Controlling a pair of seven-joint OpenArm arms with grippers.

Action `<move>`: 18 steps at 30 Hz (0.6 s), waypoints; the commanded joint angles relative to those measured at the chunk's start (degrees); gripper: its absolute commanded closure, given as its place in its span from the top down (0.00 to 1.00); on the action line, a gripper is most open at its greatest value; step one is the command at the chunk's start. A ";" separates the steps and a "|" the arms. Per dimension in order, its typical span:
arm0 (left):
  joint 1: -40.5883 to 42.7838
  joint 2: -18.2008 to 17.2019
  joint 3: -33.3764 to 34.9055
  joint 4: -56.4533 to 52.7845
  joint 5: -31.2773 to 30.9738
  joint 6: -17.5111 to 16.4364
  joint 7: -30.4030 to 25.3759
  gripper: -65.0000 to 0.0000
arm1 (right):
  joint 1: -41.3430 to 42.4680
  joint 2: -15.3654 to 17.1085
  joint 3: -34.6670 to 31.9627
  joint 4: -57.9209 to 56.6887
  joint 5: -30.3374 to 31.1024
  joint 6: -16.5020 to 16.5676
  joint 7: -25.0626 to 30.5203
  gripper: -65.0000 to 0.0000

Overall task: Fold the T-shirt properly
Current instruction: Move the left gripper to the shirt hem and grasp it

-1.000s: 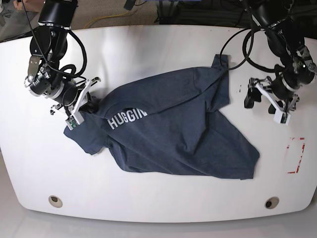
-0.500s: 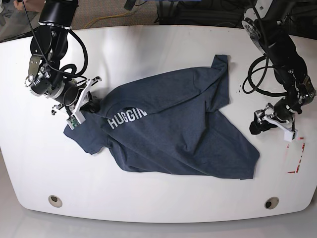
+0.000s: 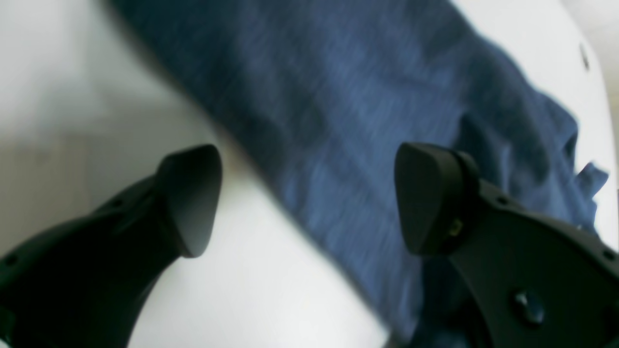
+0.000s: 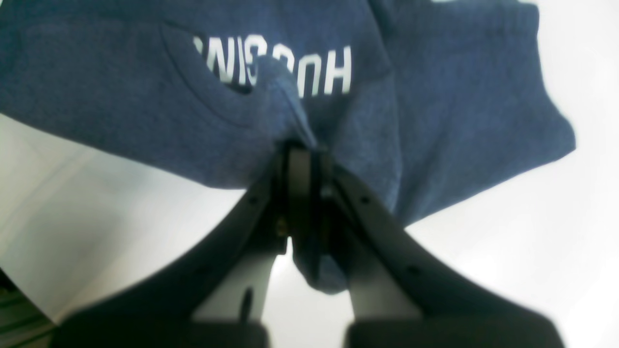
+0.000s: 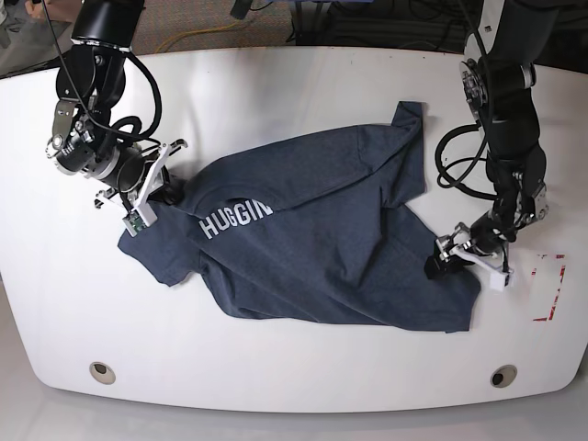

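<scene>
Now, my right claw (image 4: 300, 159) clamped tight on fold of T-shirt (image 5: 331, 239) at collar end, just beside white lettering (image 5: 236, 219) (reads HUGGIN). My left claw (image 3: 309, 198) spread wide, nothing held; one finger (image 3: 191, 195) over bare white table (image 5: 294, 92), other over navy cloth edge. Since a second ago: left arm swung down from clear of shirt to its hem corner; right unmoved. Left forearm now hangs steeply down, claw low at hem. T-shirt sprawled crumpled across table middle.
</scene>
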 commanded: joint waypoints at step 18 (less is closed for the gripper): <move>-3.61 0.63 8.57 -6.42 1.08 10.06 -5.50 0.00 | 0.96 0.65 4.04 0.67 1.02 -0.03 1.42 0.00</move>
